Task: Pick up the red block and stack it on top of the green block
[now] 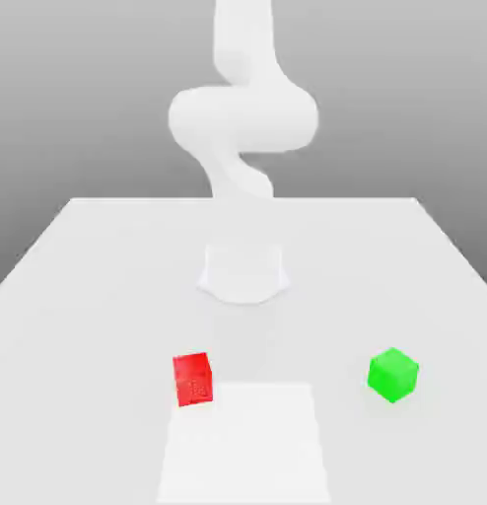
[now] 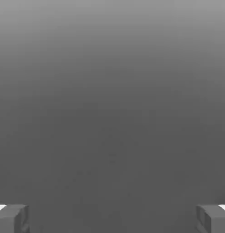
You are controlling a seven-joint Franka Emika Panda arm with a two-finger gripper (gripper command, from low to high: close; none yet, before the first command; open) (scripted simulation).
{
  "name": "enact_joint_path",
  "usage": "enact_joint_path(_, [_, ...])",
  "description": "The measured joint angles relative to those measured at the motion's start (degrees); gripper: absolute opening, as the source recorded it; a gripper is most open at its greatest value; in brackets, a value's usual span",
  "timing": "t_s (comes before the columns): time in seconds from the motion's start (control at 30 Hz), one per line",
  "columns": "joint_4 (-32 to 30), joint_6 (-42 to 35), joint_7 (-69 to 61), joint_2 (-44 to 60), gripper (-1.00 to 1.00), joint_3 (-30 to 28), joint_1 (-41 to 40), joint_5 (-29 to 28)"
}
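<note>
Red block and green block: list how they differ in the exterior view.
Colour: the red block is bright red, the green block bright green.
Place: the red block sits toward the exterior view's left, the green block toward its right, well apart.
Pose: they are turned differently on the table.
Shared: both are small plain cubes of similar size.

The smooth white jointed robot arm (image 1: pixel 243 118) is rising from its rounded white base (image 1: pixel 243 273) and bending in an S-curve above it. In the hand view, the grey two-finger gripper (image 2: pixel 112 218) is standing wide open, its blocky grey fingertips (image 2: pixel 12 218) sitting far apart with nothing between them.
</note>
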Motion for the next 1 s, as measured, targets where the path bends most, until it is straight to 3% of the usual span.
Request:
enact_joint_path(0.53, [-29.92,23.35,-18.44,29.26,0.0,-9.82,-1.76,-4.3])
enact_joint_path(0.63, [-32.05,32.03,-24.37,40.52,0.0,-10.49,-1.22,0.21])
enact_joint_path(0.77, [-31.28,39.78,-30.18,49.92,0.0,-4.71,-5.3,7.71])
enact_joint_path(0.8, [-31.04,41.34,-30.83,51.74,-1.0,-3.02,-6.82,8.54])
enact_joint_path(1.0, [-30.91,42.04,-30.97,52.64,-1.0,-2.13,-7.67,8.74])
